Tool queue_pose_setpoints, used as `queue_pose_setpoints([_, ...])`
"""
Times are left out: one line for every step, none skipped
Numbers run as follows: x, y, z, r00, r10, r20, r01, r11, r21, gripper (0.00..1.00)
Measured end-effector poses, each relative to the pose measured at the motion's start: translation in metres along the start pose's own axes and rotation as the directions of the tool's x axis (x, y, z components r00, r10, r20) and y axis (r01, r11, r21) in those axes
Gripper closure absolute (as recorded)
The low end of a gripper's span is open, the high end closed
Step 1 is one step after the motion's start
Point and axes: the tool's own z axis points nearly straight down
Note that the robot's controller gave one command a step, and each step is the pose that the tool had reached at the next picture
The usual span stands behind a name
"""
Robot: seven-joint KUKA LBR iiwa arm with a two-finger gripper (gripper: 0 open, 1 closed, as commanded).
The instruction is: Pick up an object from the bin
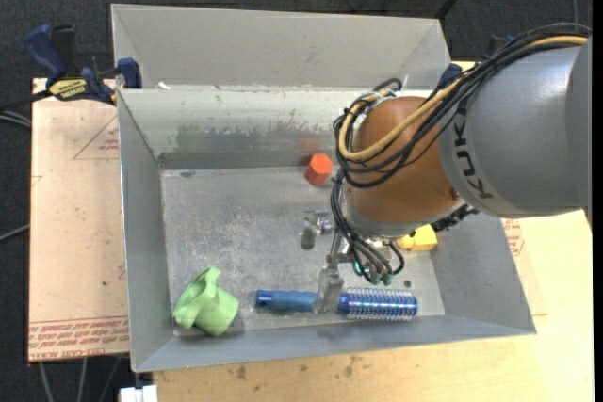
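Observation:
A blue hairbrush lies along the bin's front wall, its smooth handle (286, 300) to the left and its bristled head (378, 304) to the right. My gripper (330, 285) reaches down from under the orange wrist cover. Its tip is at the brush's neck, between handle and head. Whether it touches the brush I cannot tell. A yellow block (420, 238) peeks out from under the arm, to the right of the gripper.
A crumpled green soft thing (207, 304) lies in the front left corner. A small orange cap-like thing (319, 168) stands at the back wall. The arm and its cables cover the bin's right half.

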Motion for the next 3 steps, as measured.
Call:
queue_pose_setpoints([0.008, -0.004, 0.078, 1.0, 0.019, 0.012, -0.019, 1.0, -0.002, 0.0])
queue_pose_setpoints([0.009, -0.004, 0.075, 1.0, 0.02, 0.008, -0.02, 1.0, -0.001, 1.0])
queue_pose_setpoints([-0.014, 0.034, -0.086, 1.0, 0.013, 0.017, -0.013, 1.0, -0.003, 1.0])
